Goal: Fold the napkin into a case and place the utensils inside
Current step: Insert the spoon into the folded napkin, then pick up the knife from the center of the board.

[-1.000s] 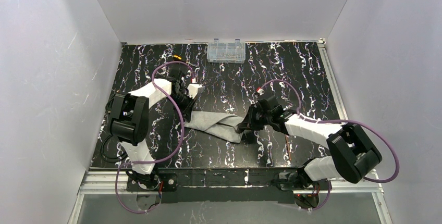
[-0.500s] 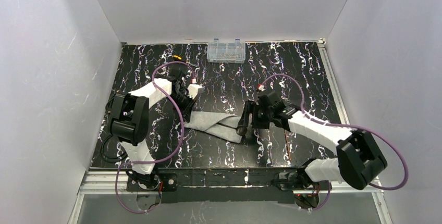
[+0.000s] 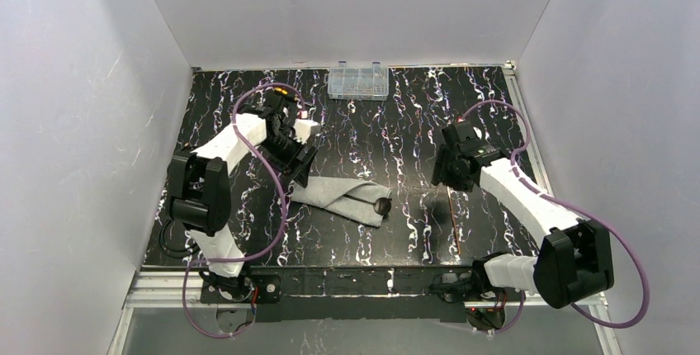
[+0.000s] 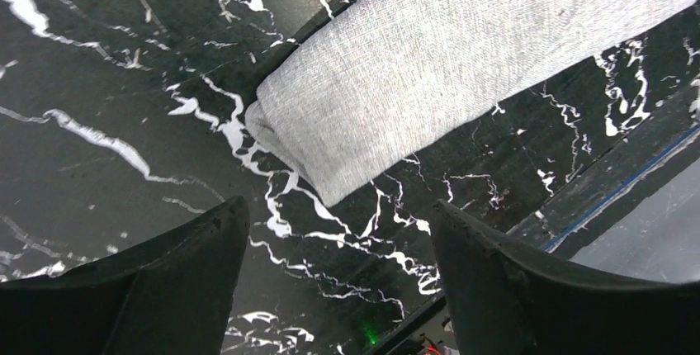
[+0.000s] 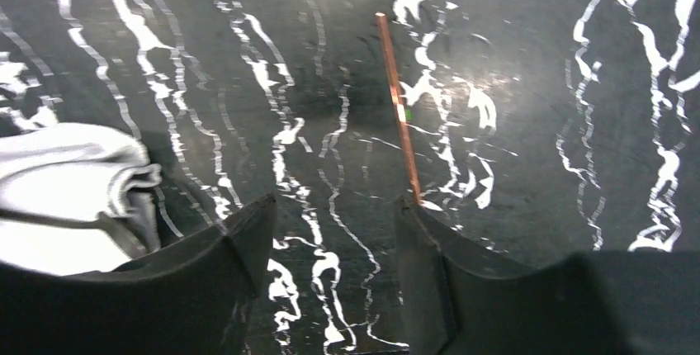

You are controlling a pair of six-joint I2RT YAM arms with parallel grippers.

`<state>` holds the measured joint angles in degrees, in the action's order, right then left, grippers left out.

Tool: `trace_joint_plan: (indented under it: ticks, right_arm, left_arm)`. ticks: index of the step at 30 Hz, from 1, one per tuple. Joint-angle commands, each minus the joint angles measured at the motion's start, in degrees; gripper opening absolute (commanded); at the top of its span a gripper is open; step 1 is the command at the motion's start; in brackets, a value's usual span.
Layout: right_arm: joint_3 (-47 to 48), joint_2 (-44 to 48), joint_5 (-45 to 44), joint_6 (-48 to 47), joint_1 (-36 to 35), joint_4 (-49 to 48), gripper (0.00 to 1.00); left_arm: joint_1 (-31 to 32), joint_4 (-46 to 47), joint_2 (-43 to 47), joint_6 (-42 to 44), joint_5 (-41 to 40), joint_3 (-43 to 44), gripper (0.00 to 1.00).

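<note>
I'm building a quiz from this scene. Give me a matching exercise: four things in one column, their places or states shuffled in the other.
1 grey napkin bundle
2 clear compartment box
3 thin copper utensil
4 left hand

A at the far edge of the table
B open, holding nothing
C folded, mid-table
D lying bare, right of the bundle

Pairs: 1-C, 2-A, 3-D, 4-B

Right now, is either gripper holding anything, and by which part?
Nothing is held. The left gripper hangs open over the case; the right gripper is open near a utensil.
</note>
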<state>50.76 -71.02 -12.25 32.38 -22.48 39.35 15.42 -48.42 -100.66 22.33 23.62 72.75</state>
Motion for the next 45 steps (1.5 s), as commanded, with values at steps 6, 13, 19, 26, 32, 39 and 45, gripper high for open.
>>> trace_joint_plan:
  ticks: [6,13,19,26,32,39,45]
  right_arm:
    - [-3.8,-7.2,-3.6,-2.2,4.1,-1.0,0.55]
    - [-7.4,-10.4,-2.1,-1.3,4.8,-5.5,0.47]
    - [-9.7,-13.7,1.2,-0.9,5.2,-10.0,0.32]
    - [-10.8,-16.2,4.2,-0.8,5.3,-14.0,0.01]
    - [-9.3,-13.4,4.6,-1.2,5.4,-14.1,0.01]
    - [0.0,-6.0,8.8,-1.7,5.4,-9.6,0.01]
    - [6.3,0.5,17.8,5.5,5.0,-12.3,0.01]
  left_arm:
    - [-4.8,-10.7,4.8,0.6,2.6,9.2,0.99]
    - [-7.5,-14.4,5.9,1.1,2.6,14.1,0.98]
    - [-8.6,-15.9,6.9,1.3,2.9,17.4,0.99]
    - [-8.8,-17.5,7.9,1.9,3.9,19.0,0.98]
    - [-8.8,-19.1,7.6,2.0,5.8,20.2,0.98]
    - [-8.2,-20.8,6.8,2.1,12.7,23.6,0.98]
    - [-3.8,-22.0,6.9,3.6,17.4,23.2,0.98]
